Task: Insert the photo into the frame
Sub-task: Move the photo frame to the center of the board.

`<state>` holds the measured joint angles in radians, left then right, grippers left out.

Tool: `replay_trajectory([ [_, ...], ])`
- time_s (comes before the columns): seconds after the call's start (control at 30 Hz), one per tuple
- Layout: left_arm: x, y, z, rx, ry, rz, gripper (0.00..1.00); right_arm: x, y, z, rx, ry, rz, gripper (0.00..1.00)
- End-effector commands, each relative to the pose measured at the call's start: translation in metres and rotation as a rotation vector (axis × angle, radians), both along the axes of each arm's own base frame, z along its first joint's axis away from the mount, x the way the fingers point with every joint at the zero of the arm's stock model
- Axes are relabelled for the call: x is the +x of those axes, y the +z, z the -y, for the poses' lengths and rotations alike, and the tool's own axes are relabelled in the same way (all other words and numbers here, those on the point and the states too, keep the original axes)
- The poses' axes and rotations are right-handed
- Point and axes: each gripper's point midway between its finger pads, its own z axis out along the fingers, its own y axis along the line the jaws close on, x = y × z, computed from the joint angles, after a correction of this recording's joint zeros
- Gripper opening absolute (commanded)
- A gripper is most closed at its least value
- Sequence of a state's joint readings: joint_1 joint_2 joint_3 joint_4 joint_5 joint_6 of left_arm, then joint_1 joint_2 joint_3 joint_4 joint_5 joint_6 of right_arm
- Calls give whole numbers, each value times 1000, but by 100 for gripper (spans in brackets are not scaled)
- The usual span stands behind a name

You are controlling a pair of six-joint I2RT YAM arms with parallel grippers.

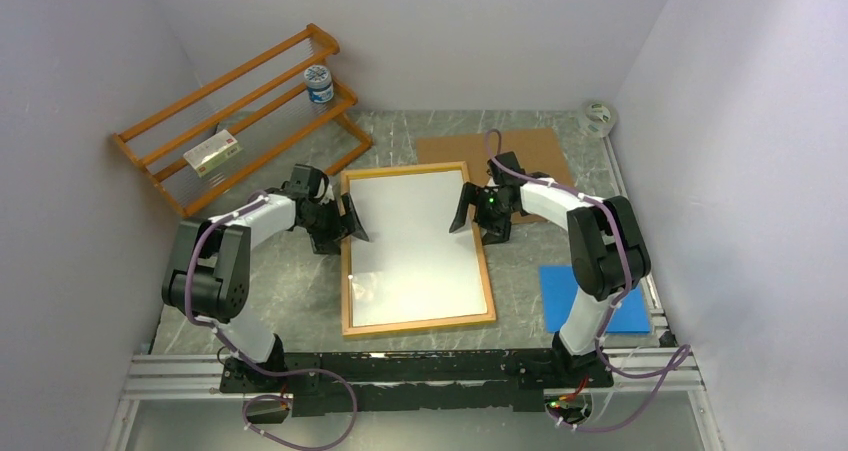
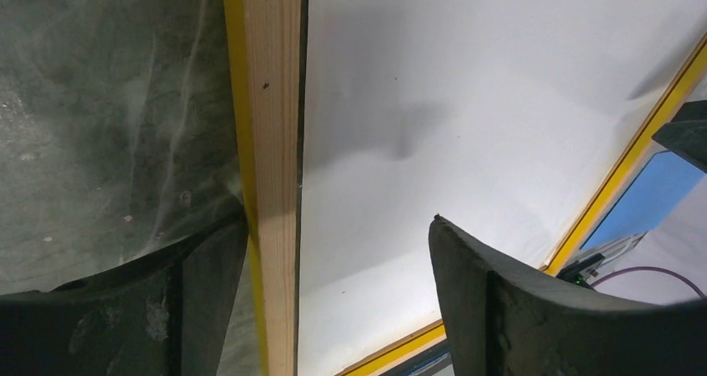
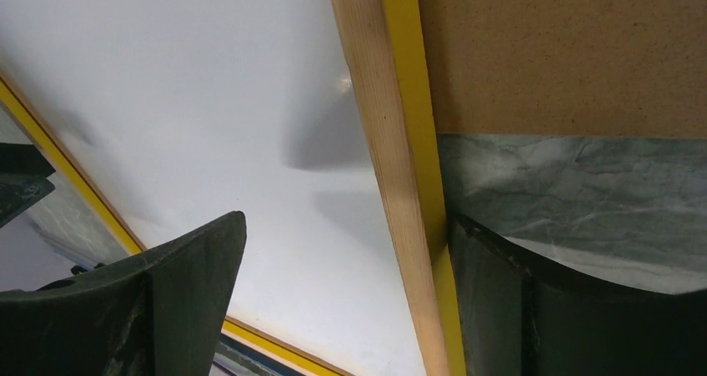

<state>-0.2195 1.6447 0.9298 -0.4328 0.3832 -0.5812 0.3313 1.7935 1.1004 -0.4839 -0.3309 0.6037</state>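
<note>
At the middle of the tabletop (image 1: 300, 301) the frame (image 1: 346, 271) lies face down, its plain wood back up and a yellow edge showing along the rails. The photo (image 1: 415, 246) lies inside it with its white back up, filling the opening from rail to rail.

The left gripper (image 1: 352, 219) is released, with one finger outside the frame's left rail and the other over the photo. The right gripper (image 1: 465, 208) is released too and straddles the right rail in the same way. Neither holds anything.

The step in hand looks like seating the print: it seems to be in the recess already. The left wrist view shows a soft ripple in the paper, and from above the near left corner looks uneven. The next move probably calls for a light press or nudge along the edges to flatten the sheet without creasing it or shifting the frame.

A brown backing board (image 1: 530, 149) lies just beyond the frame's far right corner, partly under the right arm. A blue sheet (image 1: 565, 291) lies beside the right arm's base. An orange rack (image 1: 240, 111) holding a small tin (image 1: 319, 83) and a box (image 1: 212, 153) stands at the far left, close to the frame's far left corner, and a tape roll (image 1: 599, 117) sits in the far right corner. None of these blocks the frame; the arms themselves crowd its far half.
</note>
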Motion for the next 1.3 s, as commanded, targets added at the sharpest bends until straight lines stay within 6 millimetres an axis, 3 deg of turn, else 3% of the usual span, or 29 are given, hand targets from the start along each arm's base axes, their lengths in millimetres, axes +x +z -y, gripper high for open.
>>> replay_trajectory([
  [0.0,-14,19,29,-177,-75,-23,81,-15,15,-24,122,85,2,93],
  [0.2,-31,27,27,-191,-51,-64,77,-38,21,-37,151,136,-7,92],
  [0.4,-52,17,-4,-19,56,-94,79,-58,11,-43,82,154,-32,92],
  [0.53,-59,16,-22,75,106,-93,86,-53,7,-23,-42,74,-11,94],
  [0.67,-51,25,-36,155,127,-47,92,-30,12,8,-206,-29,60,97],
  [0.87,-23,58,-51,247,123,66,94,14,33,51,-301,-212,160,99],
  [0.97,1,84,-46,236,107,161,94,34,45,77,-296,-347,194,99],
  [1.17,66,134,2,33,-5,347,93,52,56,128,-230,-618,183,99],
  [1.27,102,139,26,-41,-24,372,93,52,55,137,-172,-712,156,98],
])
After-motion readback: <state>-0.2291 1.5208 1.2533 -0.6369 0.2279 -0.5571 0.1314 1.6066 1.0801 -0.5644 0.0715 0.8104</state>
